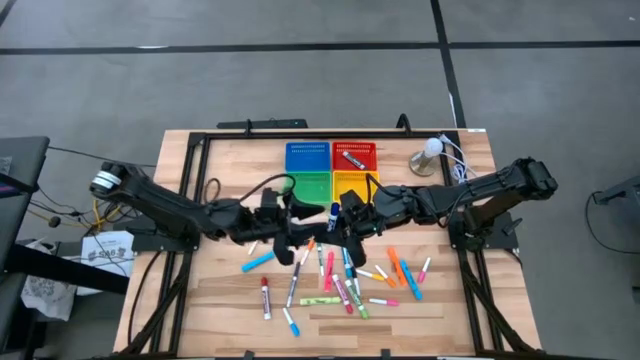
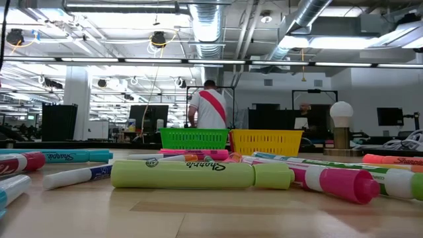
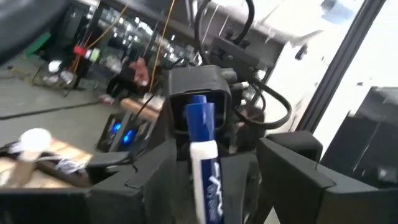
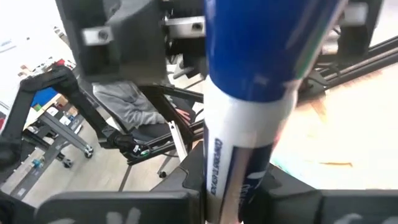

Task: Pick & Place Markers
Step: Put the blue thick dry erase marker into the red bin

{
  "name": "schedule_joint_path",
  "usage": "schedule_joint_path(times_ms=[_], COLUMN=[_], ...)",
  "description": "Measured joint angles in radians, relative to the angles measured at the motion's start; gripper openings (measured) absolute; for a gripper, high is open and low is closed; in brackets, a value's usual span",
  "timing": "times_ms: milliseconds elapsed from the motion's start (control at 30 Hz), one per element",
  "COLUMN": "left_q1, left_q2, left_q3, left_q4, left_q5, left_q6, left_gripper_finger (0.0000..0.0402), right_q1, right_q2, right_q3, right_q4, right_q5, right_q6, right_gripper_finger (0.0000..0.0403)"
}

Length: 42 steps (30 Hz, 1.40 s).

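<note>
Overhead, the two dark arms meet above the middle of the wooden table (image 1: 215,300), just short of the four coloured trays. At left, the left arm reaches in from the table's left edge, and its tool (image 1: 297,222) stands with fingers (image 3: 292,168) spread wide, clear on both sides of a blue-capped white marker (image 1: 332,213) that rises between them. From that arm's own camera the marker (image 3: 205,162) stands upright, cap uppermost, with the right arm's wrist block close behind it. Whether the left fingers touch the pen at all is hard to judge from these angles; they appear to be apart from it.

Right of centre, the right tool (image 1: 345,222) is closed on the lower, white end of the same marker (image 4: 249,124), as that arm's wrist view shows.

Below the two tools, the loose markers (image 1: 340,280) lie scattered across the table's near half in pink, orange, blue, green and red. At table height, a yellow-green highlighter (image 2: 198,174) lies nearest the lens.

Behind them sit the blue tray (image 1: 307,157), green tray (image 1: 312,186), red tray (image 1: 355,157), with a pen lying in it, and yellow tray (image 1: 349,182). A lamp (image 1: 430,155) stands at the far right. A person (image 2: 209,106) stands in the room beyond.
</note>
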State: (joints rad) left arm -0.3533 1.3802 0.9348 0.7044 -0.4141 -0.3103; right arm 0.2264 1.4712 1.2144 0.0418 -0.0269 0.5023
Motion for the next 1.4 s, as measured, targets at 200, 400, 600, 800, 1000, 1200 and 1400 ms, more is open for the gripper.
schedule_joint_path(times_ms=[200,400,600,800,1000,1200,1400], left_q1=[-0.002,-0.009,-0.012,0.007,0.064,0.195,0.297], left_q2=[-0.142,-0.233,-0.275,-0.273,-0.283,-0.31,-0.313], left_q3=[0.0,0.0,0.0,0.0,0.0,-0.032,-0.109], left_q4=[-0.295,-0.542,-0.707,-0.807,-0.941,-0.967,-0.927], left_q5=[0.0,-0.003,-0.01,-0.163,-0.238,-0.278,-0.263], left_q6=[-0.016,-0.066,-0.058,0.019,0.013,0.015,-0.089], left_gripper_finger=[0.0216,0.0206,0.0198,0.0195,0.0195,0.0195,0.0195], right_q1=[-0.017,-0.09,-0.212,-0.392,-0.598,-0.733,-0.782], right_q2=[0.0,0.0,0.0,0.013,0.084,0.206,0.296], right_q3=[0.0,0.0,-0.001,-0.002,-0.001,-0.002,0.023], right_q4=[-0.019,-0.152,-0.332,-0.453,-0.452,-0.486,-0.554], right_q5=[0.005,0.011,0.057,0.062,0.082,0.079,0.08], right_q6=[-0.006,-0.026,-0.083,-0.241,-0.354,-0.46,-0.586], right_gripper_finger=[0.0052,0.0047,0.005,0.005,0.005,0.005,0.005])
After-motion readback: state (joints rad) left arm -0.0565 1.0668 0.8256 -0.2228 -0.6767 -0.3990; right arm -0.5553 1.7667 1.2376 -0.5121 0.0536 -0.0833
